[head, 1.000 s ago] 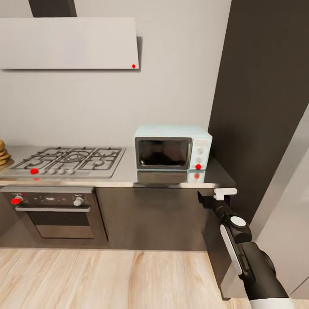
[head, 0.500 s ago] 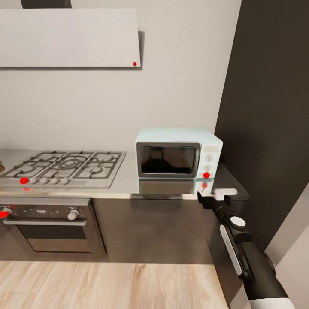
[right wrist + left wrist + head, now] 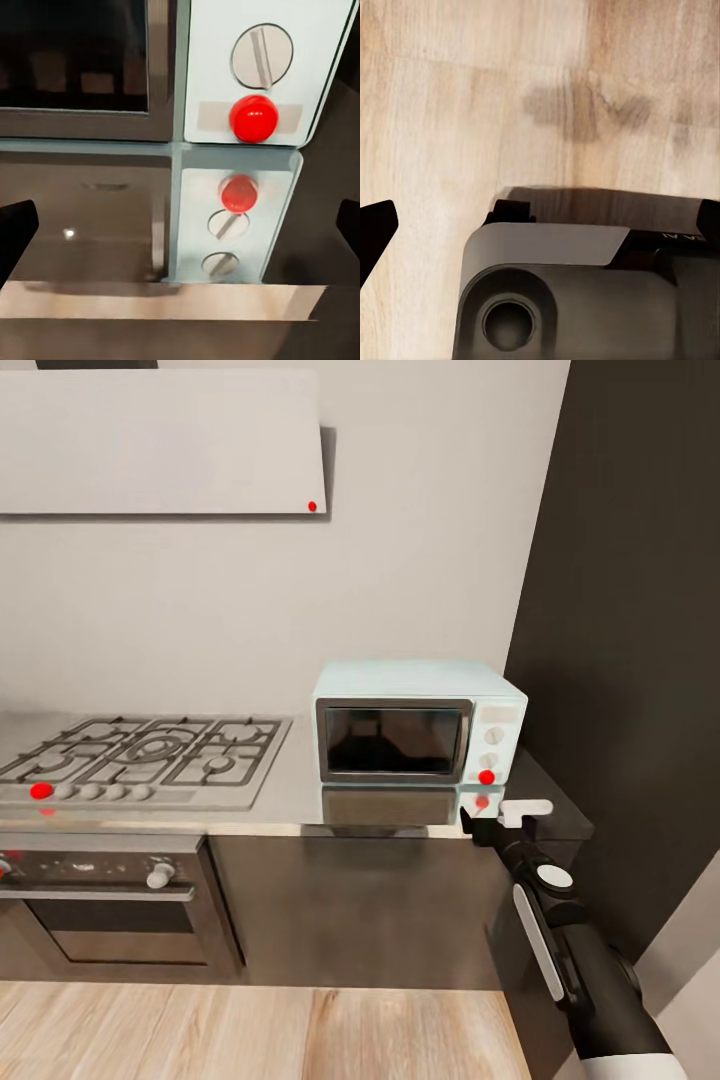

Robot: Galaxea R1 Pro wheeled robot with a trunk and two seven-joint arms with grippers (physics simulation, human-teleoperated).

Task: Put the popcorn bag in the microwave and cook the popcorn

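Note:
The pale mint-blue microwave (image 3: pixel 415 725) stands on the shiny grey countertop (image 3: pixel 285 790), its dark glass door shut, against the tall dark cabinet. My right gripper (image 3: pixel 503 816) hovers at the counter's front edge, just below and in front of the microwave's right-hand control panel (image 3: pixel 259 71). Its fingers are spread wide with nothing between them, and the red button (image 3: pixel 253 118) and its mirror image in the worktop show ahead. My left gripper (image 3: pixel 540 225) hangs open over the wood floor (image 3: pixel 472 90). The popcorn bag is out of view.
A gas hob (image 3: pixel 140 755) lies left of the microwave, with a built-in oven (image 3: pixel 90 900) under it and a pale hood (image 3: pixel 160 445) above. A tall dark cabinet (image 3: pixel 640 610) closes the counter's right end. Light wood floor (image 3: pixel 250 1030) runs in front.
The head view has shifted forward, so the microwave looks larger and nearer. The right gripper now sits closer to the microwave's lower right corner.

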